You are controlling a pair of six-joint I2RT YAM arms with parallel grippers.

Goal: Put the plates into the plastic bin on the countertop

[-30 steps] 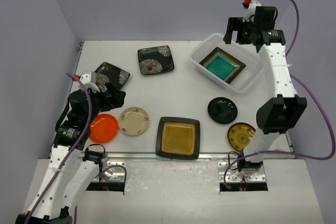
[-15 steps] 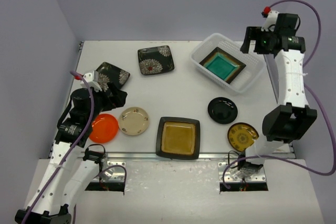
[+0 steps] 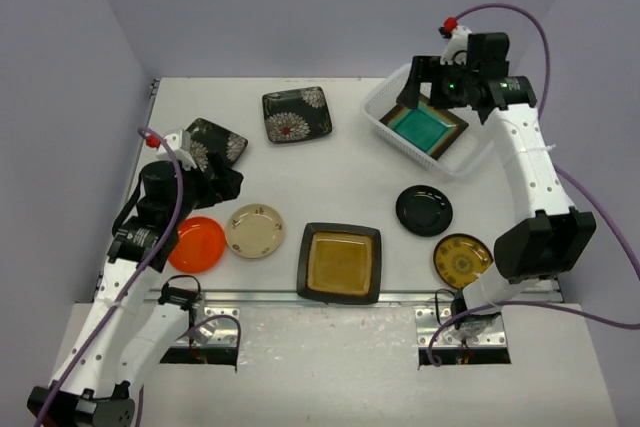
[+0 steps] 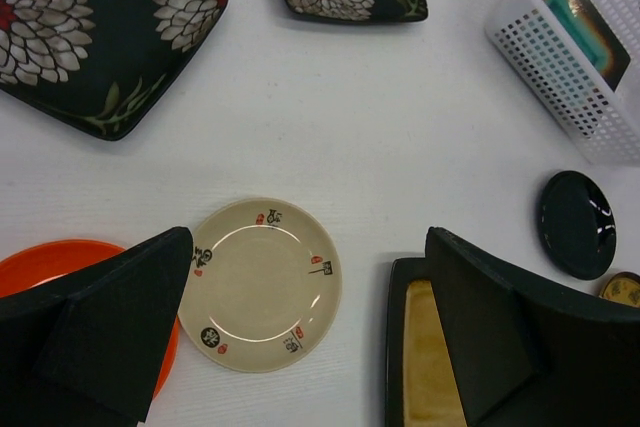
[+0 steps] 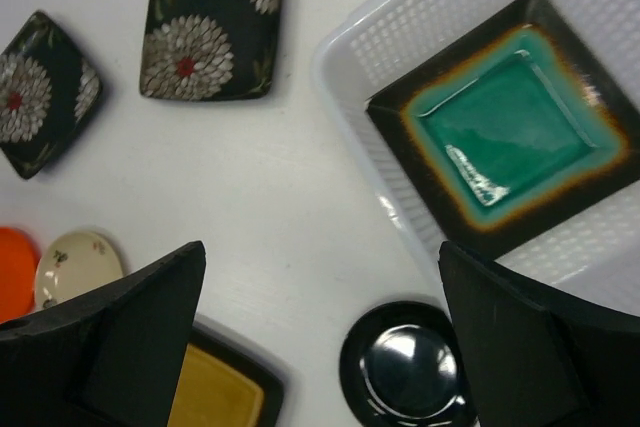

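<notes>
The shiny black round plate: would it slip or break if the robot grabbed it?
The black round plate looks glossy, so probably slippery. It lies flat, so a push likely slides it. It seems glazed ceramic: stiff, breakable.

The bin (image 5: 400, 32) is white. The teal plate (image 5: 505, 137) has black edge. The floral plates (image 3: 297, 114) (image 3: 213, 143) are black with white flowers. Orange plate (image 3: 196, 244), cream plate (image 3: 254, 230), black plate (image 3: 424, 210), amber plate (image 3: 339, 262), yellow-patterned plate (image 3: 461, 259).

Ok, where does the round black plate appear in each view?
Top view: round black plate, right of centre.
Left wrist: at the right edge, mid-height.
Right wrist: at the bottom edge, near the middle.
Shared landmark: the white bin holding the teal plate, seen in all three.
</notes>
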